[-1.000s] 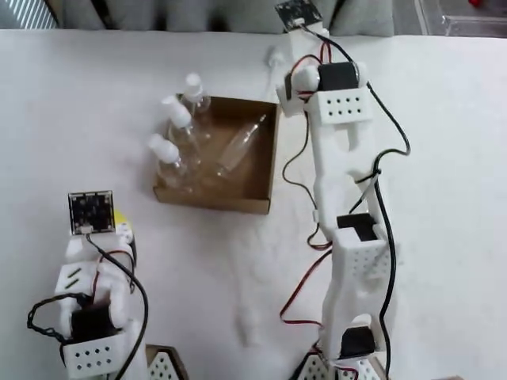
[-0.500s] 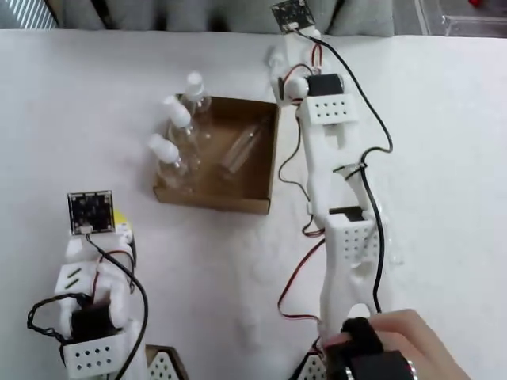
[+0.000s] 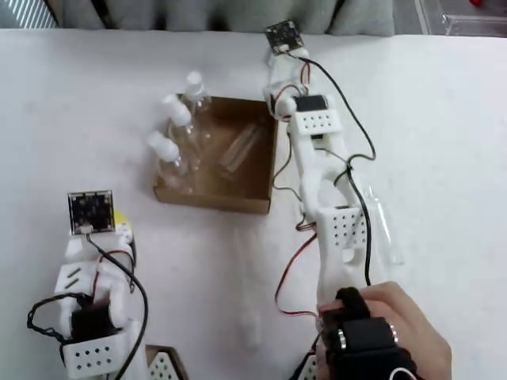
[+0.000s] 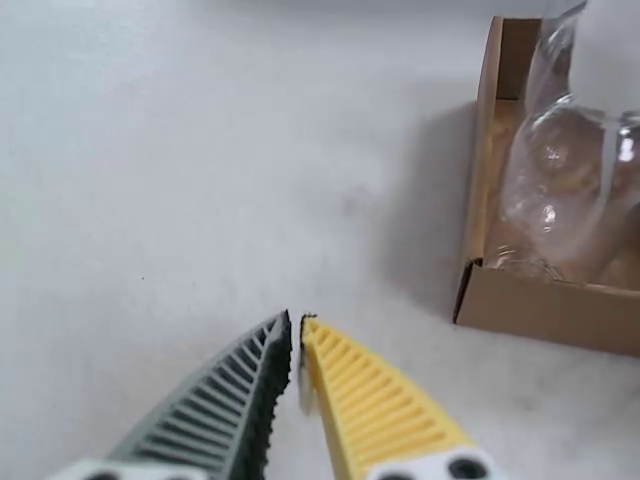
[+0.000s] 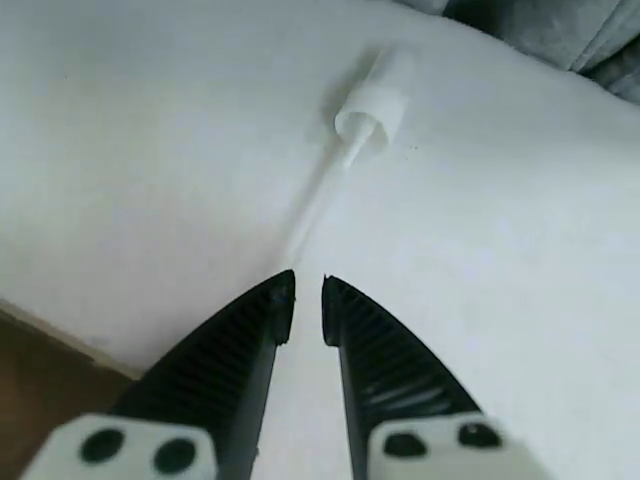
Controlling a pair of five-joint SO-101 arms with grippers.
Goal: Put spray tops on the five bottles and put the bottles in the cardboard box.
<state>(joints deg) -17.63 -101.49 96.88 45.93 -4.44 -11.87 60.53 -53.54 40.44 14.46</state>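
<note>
Bare table [image 3: 95,79] lies open between the left gripper [image 4: 297,335] and the cardboard box [image 3: 238,202]. Three capped bottles [image 3: 168,146] crowd the box's left edge. The right arm [image 3: 315,123] runs along its opposite wall.

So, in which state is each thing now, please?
Box: open, holding four bottles.
Three bottles: upright, tops on.
Fourth bottle: lying down.
Fifth bottle: lying on table.
Spray top: loose on table.
Left gripper: shut, empty.
Right gripper: slightly open, empty.

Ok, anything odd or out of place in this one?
Yes. A person's hand rests on the base of the right arm. In the cardboard box, one bottle lies on its side, and a second bottle lies on the table beside that arm.
</note>
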